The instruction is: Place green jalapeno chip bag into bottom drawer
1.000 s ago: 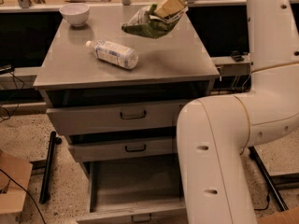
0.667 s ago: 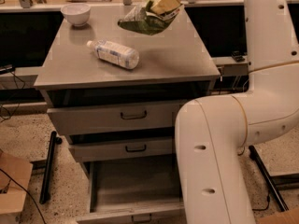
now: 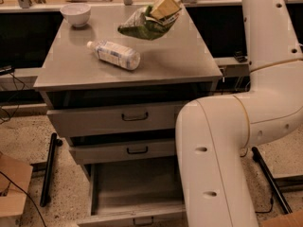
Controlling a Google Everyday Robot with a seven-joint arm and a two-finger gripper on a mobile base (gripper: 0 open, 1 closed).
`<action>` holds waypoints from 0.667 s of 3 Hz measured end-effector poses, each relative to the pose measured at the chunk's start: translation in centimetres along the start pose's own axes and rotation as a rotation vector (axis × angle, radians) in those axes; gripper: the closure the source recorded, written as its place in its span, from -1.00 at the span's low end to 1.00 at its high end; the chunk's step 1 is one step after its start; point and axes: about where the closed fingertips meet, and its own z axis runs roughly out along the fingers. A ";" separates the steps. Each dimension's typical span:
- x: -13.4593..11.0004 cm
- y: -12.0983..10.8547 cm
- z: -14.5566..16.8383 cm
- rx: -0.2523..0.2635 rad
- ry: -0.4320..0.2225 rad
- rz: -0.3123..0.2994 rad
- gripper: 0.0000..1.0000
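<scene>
Gripper (image 3: pixel 165 6): at 12 o'clock of the view, fingers clamped on the upper end of the bag

Bag (image 3: pixel 141 28): green and crinkled, hanging tilted from the gripper toward 8 o'clock. It is in the air above the rear half of the cabinet top (image 3: pixel 161 63), touching nothing else

Bottle (image 3: pixel 113 55): lying on its side on the top, at 7 o'clock of the bag and apart from it

Bowl (image 3: pixel 75 14): white, at 10 o'clock of the bag, near the rear left corner

Bottom drawer (image 3: pixel 137 183): pulled out, at 6 o'clock of the bag and well below it. Its right part is hidden behind the arm (image 3: pixel 213 160)

Step in hand, as judged: carry; the bag is lifted but not yet over the drawer

Next move: bring the bag toward 6 o'clock past the front edge, lower it into the open box clear of the upper drawer fronts, then let go
</scene>
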 end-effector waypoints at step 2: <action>1.4 2.2 -0.1 -0.100 0.043 0.090 1.00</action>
